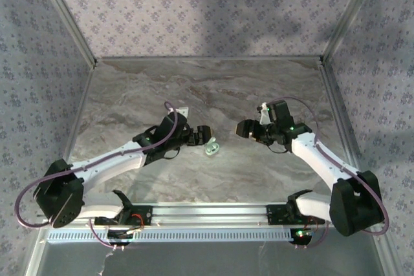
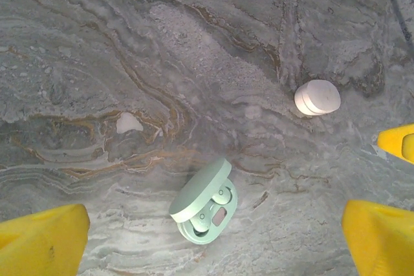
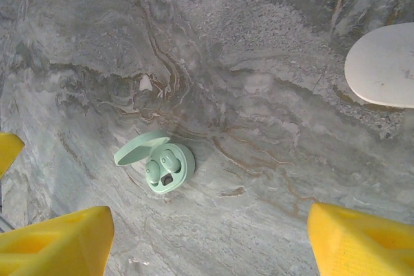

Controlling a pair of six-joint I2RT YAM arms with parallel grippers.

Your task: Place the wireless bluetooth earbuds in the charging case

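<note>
Overhead, the left end effector (image 1: 204,135) and right end effector (image 1: 244,128) face each other at mid-frame. The mint-green charging case (image 1: 211,150) lies on the counter (image 1: 213,88) just below and between them, its contents unreadable there. The left wrist view resolves the charging case (image 2: 204,208) as open, lid raised, at lower centre between that end effector's yellow fingers (image 2: 45,240), which stand wide apart and hold nothing. A small white speck (image 2: 128,122), apparently a fleck in the marble, lies on the counter left of centre, apart from the charging case and clear of the fingers. A white oval case (image 2: 317,97) sits at upper right. The right wrist view shows the charging case (image 3: 158,163) left of centre with the small white speck (image 3: 146,83) above it. The right fingers (image 3: 55,244) are apart and empty. The white oval case (image 3: 383,63) is cut off by the right edge. The wells of the charging case are filled with the earbuds.
</note>
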